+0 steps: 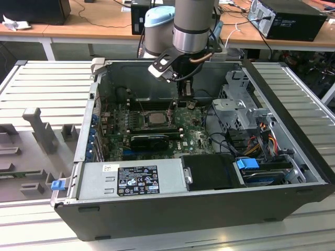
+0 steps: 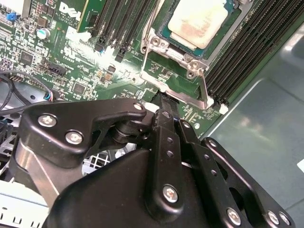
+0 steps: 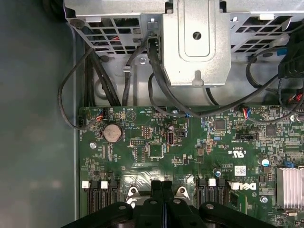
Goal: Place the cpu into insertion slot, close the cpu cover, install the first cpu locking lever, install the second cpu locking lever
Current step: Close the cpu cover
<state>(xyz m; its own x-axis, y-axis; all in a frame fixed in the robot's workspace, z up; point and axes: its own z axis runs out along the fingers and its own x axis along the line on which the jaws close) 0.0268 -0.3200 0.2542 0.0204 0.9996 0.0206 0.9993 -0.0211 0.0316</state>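
The cpu (image 2: 197,21) lies flat in the insertion slot (image 2: 176,53).

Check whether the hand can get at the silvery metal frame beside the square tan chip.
Likely yes: the black hand hangs right at the edge of the silvery metal frame, with nothing between them.

Dull silver-tan metal cpu (image 2: 197,21), bright bare-metal cpu cover (image 2: 190,61), glossy green circuit board (image 3: 223,142), matt grey sheet-metal drive cage (image 3: 197,42)

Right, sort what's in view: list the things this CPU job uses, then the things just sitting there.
For the job:
cpu
cpu cover, open beside the cpu
end effector, shut, close to the cover's edge

Just lying about:
coin battery
power supply
long black card
metal drive cage
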